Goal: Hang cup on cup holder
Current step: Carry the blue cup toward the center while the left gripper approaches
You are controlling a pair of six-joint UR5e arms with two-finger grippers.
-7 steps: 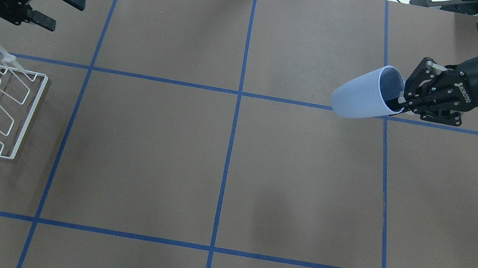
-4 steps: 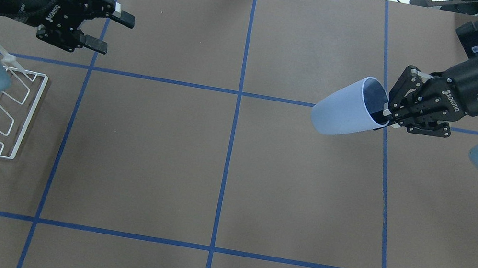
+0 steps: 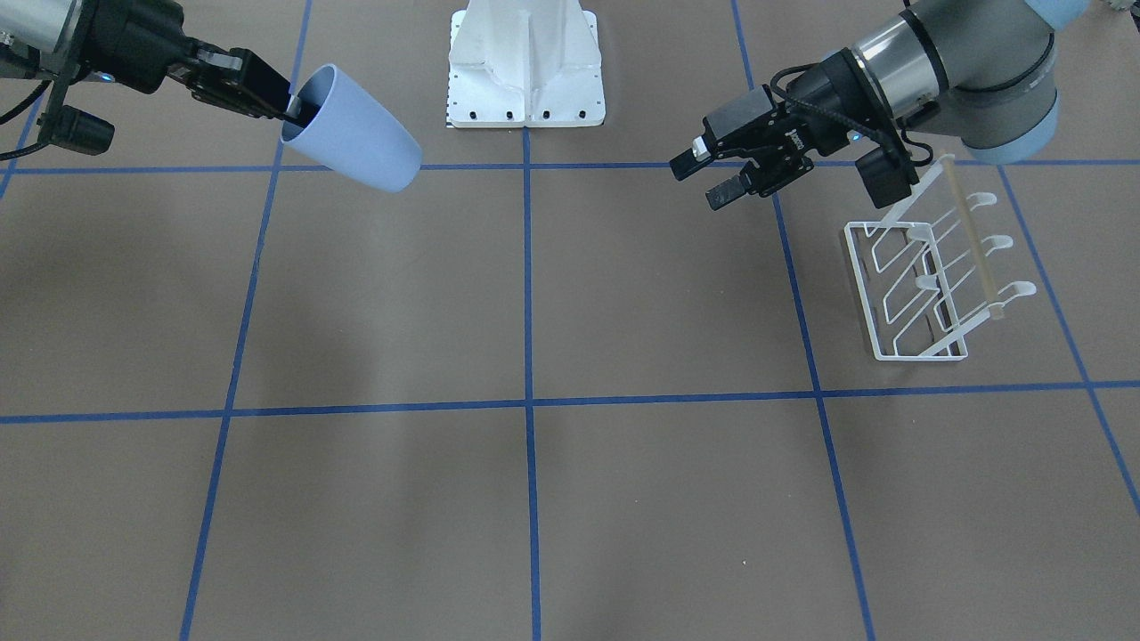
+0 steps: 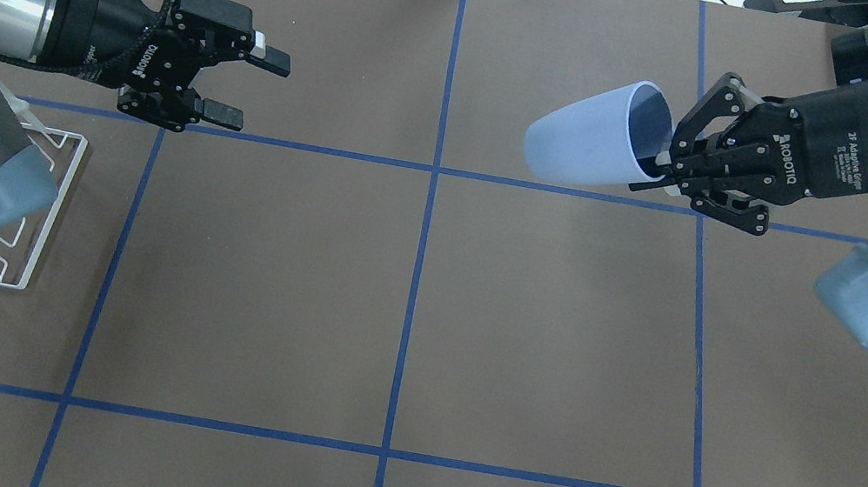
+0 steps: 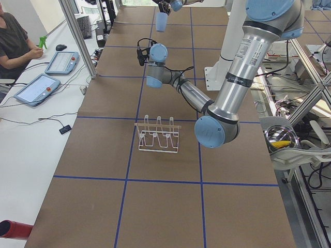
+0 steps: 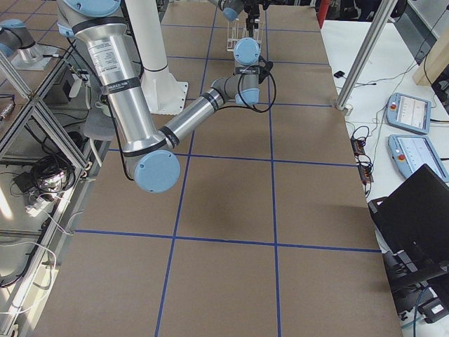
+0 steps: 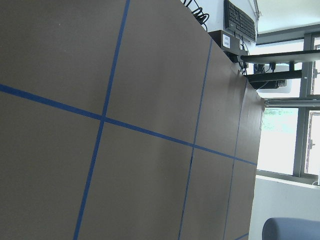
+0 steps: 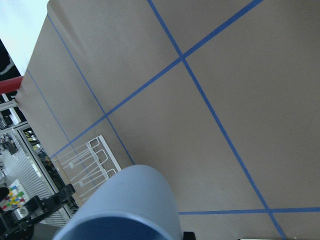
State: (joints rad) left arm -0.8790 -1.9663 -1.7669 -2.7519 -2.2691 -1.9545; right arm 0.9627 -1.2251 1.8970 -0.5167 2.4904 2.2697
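The table is covered with plain brown paper, and blue tape lines cut it into big squares. A white robot base stands at the table's edge between the two arms. In the side view a person sits at a white desk next to the table with two tablets, and the other side view shows an open black laptop. A wrist camera shows windows at the far end of the room. There are two arms, two grippers, one cup and one cup holder. Seen from overhead, the pale blue cup is up in the air at about 1 o'clock from the table's middle. It is tipped on its side, with its open mouth toward the right gripper and its closed bottom pointing at the middle line. The right gripper pinches the rim, with one finger inside the cup and one outside. The left gripper is at about 10 o'clock, and its two fingers stand wide apart with nothing between them. The white wire cup holder sits on the table at about 9 o'clock, partly hidden under the left arm and well apart from the cup. It has six prongs with round tips and one tan wooden rod.
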